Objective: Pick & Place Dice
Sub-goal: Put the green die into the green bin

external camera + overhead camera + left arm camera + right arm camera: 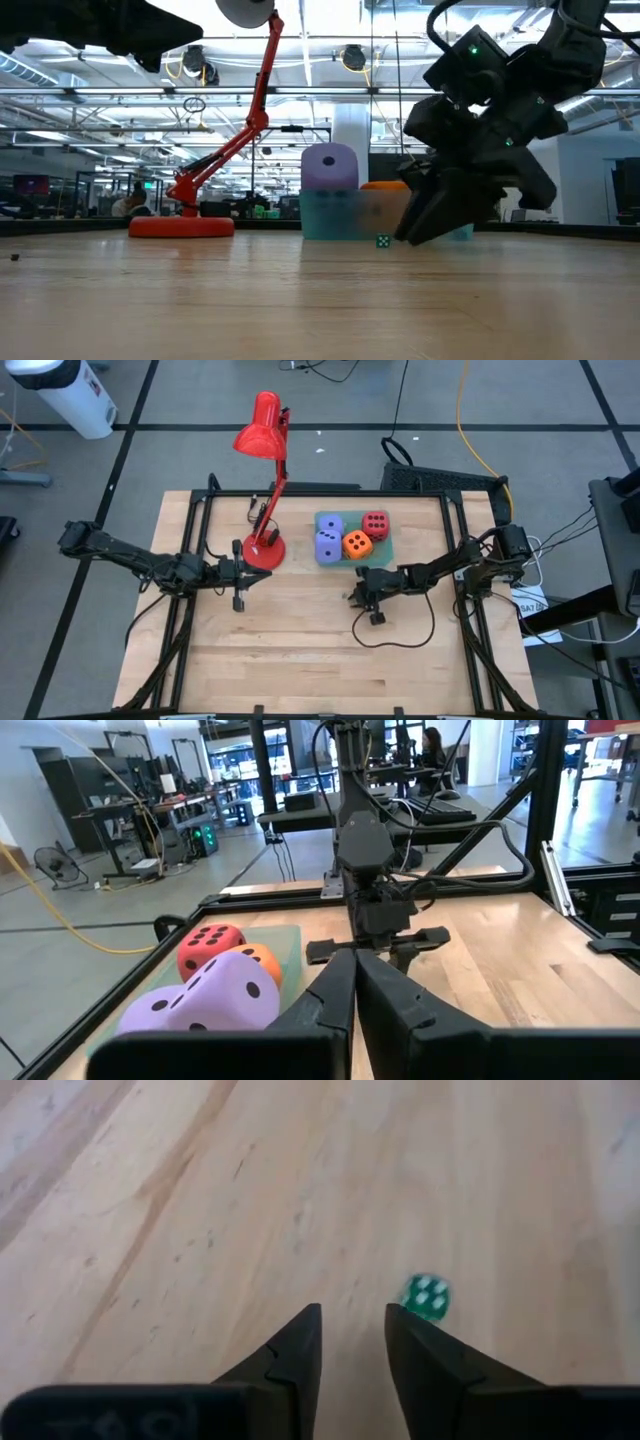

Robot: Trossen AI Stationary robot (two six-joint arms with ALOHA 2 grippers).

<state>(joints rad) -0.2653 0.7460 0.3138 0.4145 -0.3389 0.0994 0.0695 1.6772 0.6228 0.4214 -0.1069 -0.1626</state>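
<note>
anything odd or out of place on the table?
One thing: a tiny green die lies loose on the bare wood just beyond the right claw, whose fingers are slightly apart. The four big dice sit together in the teal bin. The lamp stands upright.

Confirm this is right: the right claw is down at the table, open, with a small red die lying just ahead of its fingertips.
Wrong on colour only: the small die is green, as the right wrist view shows. The right claw is indeed down at the table, open, the die just ahead of its fingertips.
</note>
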